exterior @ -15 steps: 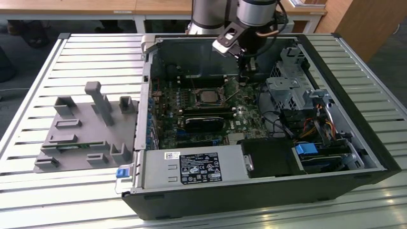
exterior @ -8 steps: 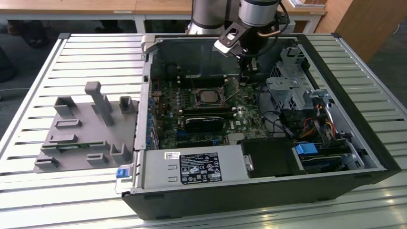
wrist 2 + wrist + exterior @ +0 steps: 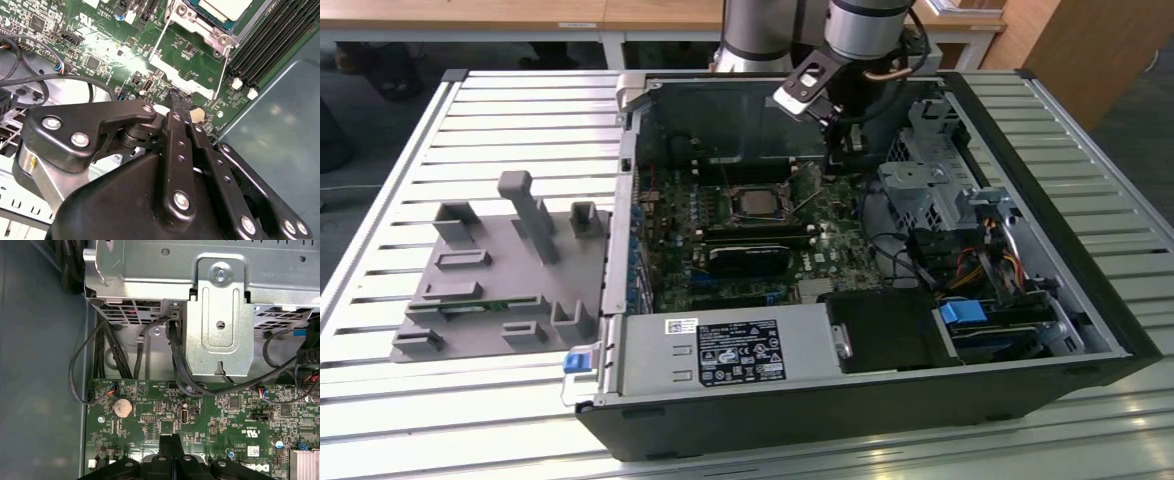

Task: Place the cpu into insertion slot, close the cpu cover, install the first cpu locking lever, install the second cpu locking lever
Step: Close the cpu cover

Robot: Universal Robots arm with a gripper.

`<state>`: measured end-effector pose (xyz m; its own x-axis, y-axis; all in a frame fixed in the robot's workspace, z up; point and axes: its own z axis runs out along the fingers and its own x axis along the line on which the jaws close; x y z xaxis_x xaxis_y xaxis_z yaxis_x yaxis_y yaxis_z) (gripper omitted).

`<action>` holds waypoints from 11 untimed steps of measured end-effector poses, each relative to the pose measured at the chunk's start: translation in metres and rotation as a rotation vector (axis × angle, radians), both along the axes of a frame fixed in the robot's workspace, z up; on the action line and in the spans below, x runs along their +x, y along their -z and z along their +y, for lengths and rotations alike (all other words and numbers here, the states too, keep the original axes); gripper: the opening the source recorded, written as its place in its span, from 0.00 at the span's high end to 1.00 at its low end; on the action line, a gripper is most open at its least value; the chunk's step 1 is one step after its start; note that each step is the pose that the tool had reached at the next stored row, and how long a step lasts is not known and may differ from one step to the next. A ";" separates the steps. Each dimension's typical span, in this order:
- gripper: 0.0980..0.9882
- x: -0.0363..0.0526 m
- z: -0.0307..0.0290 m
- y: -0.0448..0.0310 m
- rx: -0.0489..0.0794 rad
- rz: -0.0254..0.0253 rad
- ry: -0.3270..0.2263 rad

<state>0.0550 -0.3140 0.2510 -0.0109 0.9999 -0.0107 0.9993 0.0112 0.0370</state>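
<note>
cpu (image 3: pixel 225 6) | seated, cpu cover (image 3: pixel 202 27) framing it | jaws pressed together, nothing visibly held | tips low over green board (image 3: pixel 210 410), near cpu

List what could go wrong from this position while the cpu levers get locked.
1. The gripper sits low over the green circuit board, beside the cpu cover; a slip could scrape the small components there.
2. The locking lever is a thin wire, so the shut gripper may slide off it rather than push it.
3. The black cables loop close to the gripper's linkage and could snag on it.
</note>
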 end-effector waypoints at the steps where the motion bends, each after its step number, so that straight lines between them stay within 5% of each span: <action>1: 0.99 0.0002 0.0001 0.0007 0.000 0.0010 0.000; 11: 0.99 -0.0008 0.0005 0.0063 0.000 0.0049 0.000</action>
